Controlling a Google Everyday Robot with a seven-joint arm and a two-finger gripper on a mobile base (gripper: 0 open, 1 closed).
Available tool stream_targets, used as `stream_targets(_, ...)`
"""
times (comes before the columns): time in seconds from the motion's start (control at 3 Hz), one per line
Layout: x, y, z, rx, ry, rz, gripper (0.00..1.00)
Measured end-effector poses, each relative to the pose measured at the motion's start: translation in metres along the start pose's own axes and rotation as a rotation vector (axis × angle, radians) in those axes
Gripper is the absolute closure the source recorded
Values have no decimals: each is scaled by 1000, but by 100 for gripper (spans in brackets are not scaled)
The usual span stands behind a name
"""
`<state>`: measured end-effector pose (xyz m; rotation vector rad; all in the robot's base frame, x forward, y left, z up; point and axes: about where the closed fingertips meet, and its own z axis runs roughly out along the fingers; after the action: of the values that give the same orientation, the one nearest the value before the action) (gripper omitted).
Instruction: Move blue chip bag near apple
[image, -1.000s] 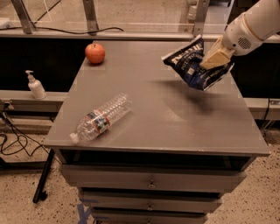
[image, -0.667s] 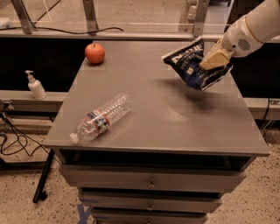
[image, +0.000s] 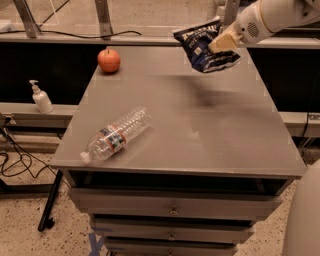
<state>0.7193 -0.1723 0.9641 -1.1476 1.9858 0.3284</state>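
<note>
Lifted higher and carried left since a second ago, the bag (image: 197, 46) hangs above the table (image: 225, 130), pinched in the closed fingers of the gripper (image: 220, 42). The bottle (image: 116, 135) lies well below-left of the fingers, and the apple (image: 109, 60) sits far to their left. This looks like mid-carry: next it should keep going left, then lower the bag beside the apple.

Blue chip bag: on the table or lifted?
Lifted: blue chip bag hangs from the gripper above the table's far right, shadow beneath.

Warm light, shadow beneath gripper (image: 220, 43) top right
</note>
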Motion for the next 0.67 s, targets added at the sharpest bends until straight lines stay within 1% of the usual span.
stream_targets(0.33, -25, -20, 42, 27, -20, 90, 100)
stream_targets(0.67, -40, -28, 94, 27, -7, 193, 100)
